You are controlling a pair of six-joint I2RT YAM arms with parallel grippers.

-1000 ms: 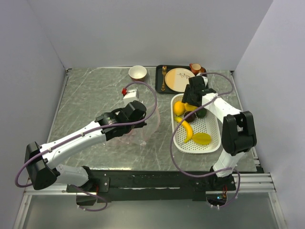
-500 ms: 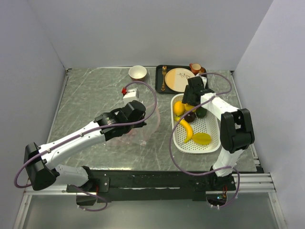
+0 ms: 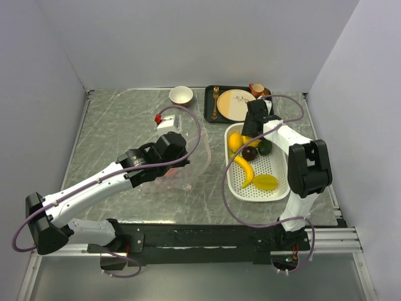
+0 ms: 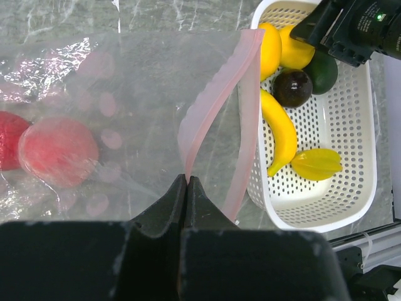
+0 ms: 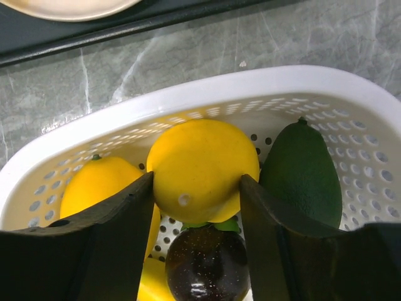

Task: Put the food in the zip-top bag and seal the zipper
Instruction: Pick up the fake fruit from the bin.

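The clear zip-top bag [image 4: 125,94] lies left of the white basket [image 4: 369,125]. It holds a pink peach [image 4: 57,150] and a red apple [image 4: 9,139]. My left gripper [image 4: 187,180] is shut on the pale pink zipper [image 4: 216,100] and holds the mouth open; it also shows in the top view [image 3: 178,162]. My right gripper [image 5: 196,182] is down in the basket [image 3: 276,188], its fingers closed against both sides of a yellow round fruit [image 5: 202,169]. Beside it lie another yellow fruit [image 5: 100,188], a dark purple ball [image 5: 207,266], a banana [image 4: 280,128] and a yellow-green piece [image 4: 316,163].
A dark green avocado [image 5: 301,172] lies in the basket right of my right fingers. A black tray [image 3: 210,113] with a beige plate [image 3: 235,103] and fork stands behind the basket, with a small cup [image 3: 257,89] and a bowl [image 3: 181,95]. Walls enclose the table.
My right gripper has moved slightly back and down onto the yellow round fruit. My left arm has shifted a little left and back with the bag edge.
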